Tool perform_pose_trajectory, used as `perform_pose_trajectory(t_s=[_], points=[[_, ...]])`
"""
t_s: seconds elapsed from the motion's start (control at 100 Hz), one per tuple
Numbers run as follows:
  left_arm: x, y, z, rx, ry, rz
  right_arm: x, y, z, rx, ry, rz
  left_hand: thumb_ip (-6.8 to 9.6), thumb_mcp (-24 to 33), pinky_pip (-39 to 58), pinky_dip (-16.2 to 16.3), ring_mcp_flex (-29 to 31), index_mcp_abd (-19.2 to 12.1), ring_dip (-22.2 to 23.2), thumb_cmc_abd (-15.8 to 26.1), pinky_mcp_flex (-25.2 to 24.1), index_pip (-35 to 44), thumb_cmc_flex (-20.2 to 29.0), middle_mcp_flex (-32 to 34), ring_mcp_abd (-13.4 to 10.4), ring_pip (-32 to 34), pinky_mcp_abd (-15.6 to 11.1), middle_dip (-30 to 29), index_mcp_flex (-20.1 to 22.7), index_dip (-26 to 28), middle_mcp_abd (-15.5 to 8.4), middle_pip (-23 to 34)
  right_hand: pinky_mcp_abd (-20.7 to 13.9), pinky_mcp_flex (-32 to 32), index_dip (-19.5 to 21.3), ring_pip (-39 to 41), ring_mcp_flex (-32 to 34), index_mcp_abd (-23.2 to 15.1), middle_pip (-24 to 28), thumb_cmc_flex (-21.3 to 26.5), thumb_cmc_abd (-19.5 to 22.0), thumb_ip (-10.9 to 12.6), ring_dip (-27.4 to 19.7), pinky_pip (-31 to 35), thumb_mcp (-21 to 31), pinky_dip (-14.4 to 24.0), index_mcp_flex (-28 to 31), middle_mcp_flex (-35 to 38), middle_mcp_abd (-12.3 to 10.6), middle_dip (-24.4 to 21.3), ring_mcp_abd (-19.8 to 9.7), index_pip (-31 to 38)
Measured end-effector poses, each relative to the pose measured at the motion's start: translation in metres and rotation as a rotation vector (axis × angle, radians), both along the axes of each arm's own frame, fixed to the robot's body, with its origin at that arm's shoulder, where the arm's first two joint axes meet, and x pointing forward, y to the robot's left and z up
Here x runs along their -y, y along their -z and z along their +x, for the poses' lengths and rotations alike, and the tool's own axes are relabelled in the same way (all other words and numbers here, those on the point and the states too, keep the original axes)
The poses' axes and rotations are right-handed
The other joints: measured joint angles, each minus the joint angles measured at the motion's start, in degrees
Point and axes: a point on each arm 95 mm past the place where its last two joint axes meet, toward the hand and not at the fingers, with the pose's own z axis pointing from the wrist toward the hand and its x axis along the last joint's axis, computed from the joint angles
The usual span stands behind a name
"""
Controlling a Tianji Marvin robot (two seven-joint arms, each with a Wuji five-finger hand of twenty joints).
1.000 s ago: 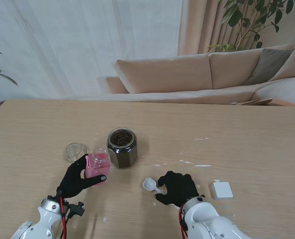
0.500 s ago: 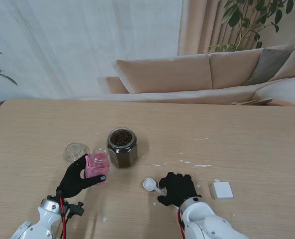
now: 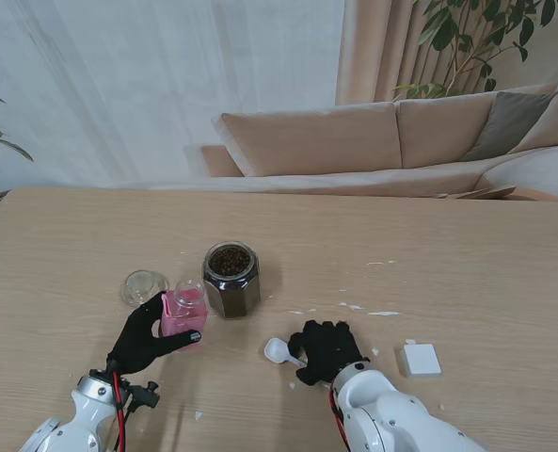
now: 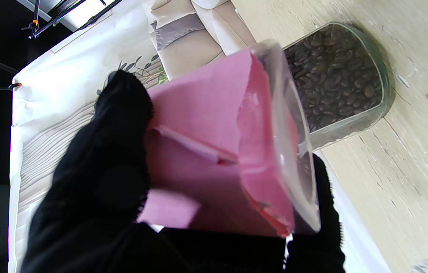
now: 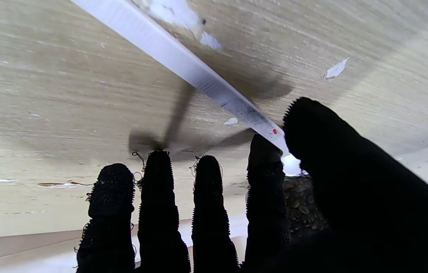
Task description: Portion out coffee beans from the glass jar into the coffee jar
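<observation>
A: Look first at the right hand point(image 3: 326, 350). Its fingers point(image 5: 208, 197) are straight and close side by side, and the thumb and first finger pinch the spoon point(image 3: 280, 351) handle near the bowl. The bowl of the spoon points to the left, low over the surface point(image 3: 467, 273).

B: Is the pinch good?

A: It is only with two fingertips, so I judge it weak. If the hand lifts fast or turns, the spoon can rotate between the two tips or fall out.

B: And the left hand point(image 3: 145, 337)?

A: Its fingers wrap the pink coffee jar point(image 3: 184, 313), thumb on one side, the others opposite. The jar looks a little tilted in the wrist view. If it tilts more, beans put in later may roll out.

B: Where are the beans?

A: In the glass jar point(image 3: 231, 278), open, just right of the pink jar and farther from me. A wide scoop could knock its rim, or drop beans between the two jars. A lid point(image 3: 144, 286) lies just left of the pink jar.
</observation>
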Motion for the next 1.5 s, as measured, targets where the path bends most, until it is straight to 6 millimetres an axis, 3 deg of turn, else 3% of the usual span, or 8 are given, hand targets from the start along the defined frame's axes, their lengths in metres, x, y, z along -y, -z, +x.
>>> perform_pose_trajectory(t_s=[0.14, 0.32, 0.4, 0.59, 1.14, 1.41, 1.5], points=[[0.000, 0.000, 0.000, 0.000, -0.001, 0.001, -0.002, 0.000, 0.004, 0.005, -0.015, 0.009, 0.00, 0.00, 0.00, 0.00, 0.00, 0.00, 0.00, 0.00, 0.00, 0.00, 0.00, 0.00, 0.00, -0.03, 0.00, 0.00, 0.00, 0.00, 0.00, 0.00, -0.01, 0.00, 0.00, 0.00, -0.01, -1.39, 0.01, 1.85, -0.71, -1.95, -0.01, 0.05, 0.63, 0.47, 0.19, 0.01, -0.23, 0.01, 0.00, 1.35], [0.000, 0.000, 0.001, -0.001, -0.002, 0.002, -0.002, -0.001, 0.005, 0.008, -0.016, 0.013, 0.00, 0.00, 0.00, 0.00, 0.00, 0.00, 0.00, 0.00, 0.00, 0.01, 0.00, 0.00, 0.00, -0.04, 0.00, 0.01, 0.00, 0.00, 0.00, 0.00, -0.01, 0.00, -5.85, 0.00, -0.02, -1.40, 0.01, 3.34, -1.90, -2.66, -0.01, 0.57, 1.38, 0.49, 3.30, 0.05, -0.27, 0.01, 0.00, 3.35], [0.000, 0.000, 0.001, -0.001, -0.001, 0.003, -0.001, -0.001, 0.005, 0.010, -0.012, 0.013, 0.00, 0.00, 0.00, 0.00, 0.00, 0.00, 0.01, 0.00, 0.00, 0.01, 0.00, 0.00, 0.00, -0.04, 0.00, 0.01, 0.00, 0.00, 0.00, 0.00, -0.01, 0.04, -8.75, 0.00, -0.02, 1.69, 0.01, 3.34, -2.10, -2.67, -0.01, 0.59, 1.38, 0.51, 5.12, 0.07, -0.27, 0.01, 0.00, 3.46], [0.000, 0.000, 0.001, -0.001, -0.001, 0.004, -0.001, 0.003, 0.005, 0.008, -0.001, 0.024, 0.00, 0.00, 0.00, 0.00, 0.00, 0.00, 0.01, 0.00, 0.00, 0.03, 0.00, 0.00, 0.00, -0.04, 0.00, 0.01, 0.00, 0.00, 0.00, 0.00, -0.01, 0.59, -13.27, 1.72, -0.44, 3.00, 0.10, 3.34, -2.77, -2.67, 0.59, 0.67, 1.21, 0.54, 7.92, 1.89, -0.27, -0.07, 0.12, 9.34], [0.000, 0.001, 0.002, -0.004, -0.005, 0.008, -0.007, 0.004, 0.012, 0.007, -0.019, 0.050, 0.00, 0.00, -0.23, 0.00, 0.00, 0.00, 0.00, 0.00, 0.00, 0.05, 0.00, 0.00, -0.01, -0.04, 0.00, 0.02, 0.00, 0.00, 0.00, 0.00, -0.01, 0.62, -13.63, 3.78, -0.09, 1.48, 0.21, 4.48, -2.79, -2.67, 2.33, 0.69, 0.64, 0.54, 11.53, 4.48, -0.27, -0.07, 0.19, 14.53], [-0.001, 0.001, 0.002, -0.003, -0.007, 0.008, -0.005, 0.004, 0.012, 0.011, -0.024, 0.062, 0.00, 0.00, -0.27, 0.00, 0.00, 0.00, 0.00, 0.00, -0.01, 0.06, 0.00, 0.00, -0.01, -0.04, 0.00, 0.02, 0.00, 0.00, 0.00, 0.00, 0.03, 0.88, -10.05, 2.94, 1.32, 0.13, 1.25, 4.48, -2.73, -2.67, 1.89, 0.69, 2.26, 0.54, 11.53, 6.61, -0.27, -0.16, -0.16, 16.37], [-0.001, 0.001, 0.002, -0.003, -0.008, 0.008, -0.004, 0.003, 0.012, 0.016, -0.024, 0.070, 0.00, 0.00, -0.27, 0.00, 0.00, 0.00, 0.01, 0.00, -0.01, 0.06, 0.00, 0.00, -0.01, -0.04, 0.00, 0.02, 0.00, 0.00, 0.00, 0.00, 0.62, 2.32, -8.15, 0.26, 4.00, -0.09, -1.64, 4.50, -2.13, -2.67, 0.76, 0.66, 3.00, 0.41, 11.44, 10.23, -0.27, -1.97, -0.49, 16.47]])
